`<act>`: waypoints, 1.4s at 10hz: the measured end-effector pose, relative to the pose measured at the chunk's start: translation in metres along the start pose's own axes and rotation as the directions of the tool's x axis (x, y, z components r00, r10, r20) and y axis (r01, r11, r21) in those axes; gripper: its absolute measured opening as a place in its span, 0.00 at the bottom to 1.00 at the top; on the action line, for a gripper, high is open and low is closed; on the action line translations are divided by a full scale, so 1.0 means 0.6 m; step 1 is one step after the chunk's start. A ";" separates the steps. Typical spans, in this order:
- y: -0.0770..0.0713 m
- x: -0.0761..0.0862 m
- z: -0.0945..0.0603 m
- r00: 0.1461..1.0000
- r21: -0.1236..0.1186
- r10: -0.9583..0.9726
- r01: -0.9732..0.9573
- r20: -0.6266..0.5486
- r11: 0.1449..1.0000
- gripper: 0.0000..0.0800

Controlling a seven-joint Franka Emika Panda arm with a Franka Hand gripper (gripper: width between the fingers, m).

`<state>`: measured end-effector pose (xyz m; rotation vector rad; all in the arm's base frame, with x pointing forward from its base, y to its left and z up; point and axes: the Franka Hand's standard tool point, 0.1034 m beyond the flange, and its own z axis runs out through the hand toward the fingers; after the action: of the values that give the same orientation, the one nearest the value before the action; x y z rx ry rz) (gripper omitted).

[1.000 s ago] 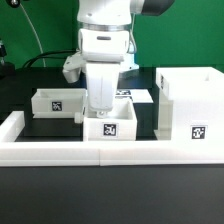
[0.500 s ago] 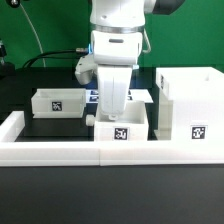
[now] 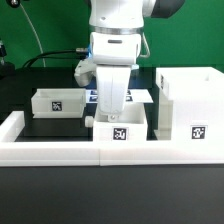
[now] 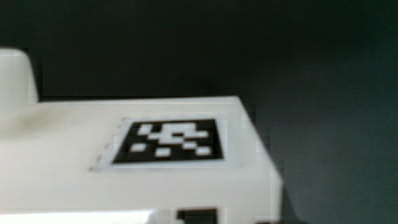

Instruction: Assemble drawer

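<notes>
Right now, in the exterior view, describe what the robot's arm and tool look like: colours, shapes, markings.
The arm is glossy white with rounded shells and a black joint section. The tool is a white boxy block narrowing downward; no markings show on it.

Black table (image 3: 45,128): drawer parts (image 3: 190,105), border rail (image 3: 60,152)

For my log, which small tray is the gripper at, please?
The tray beside the tall casing; the gripper hangs over it, the other tray stands apart.
</notes>
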<state>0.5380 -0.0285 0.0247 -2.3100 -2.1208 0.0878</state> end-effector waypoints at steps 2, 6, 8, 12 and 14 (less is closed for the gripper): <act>0.001 0.012 0.000 1.000 -0.005 0.020 -0.020 -0.002 1.000 0.05; 0.004 0.015 0.002 1.000 -0.040 0.025 -0.026 -0.009 0.999 0.05; 0.001 0.016 0.005 1.000 -0.035 0.023 -0.024 -0.009 0.999 0.05; 0.004 0.018 0.007 1.000 -0.047 0.023 -0.024 -0.012 0.999 0.05; 0.002 0.020 0.010 1.000 -0.044 0.022 -0.023 -0.013 0.999 0.05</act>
<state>0.5399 -0.0169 0.0182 -2.3525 -2.1128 0.0264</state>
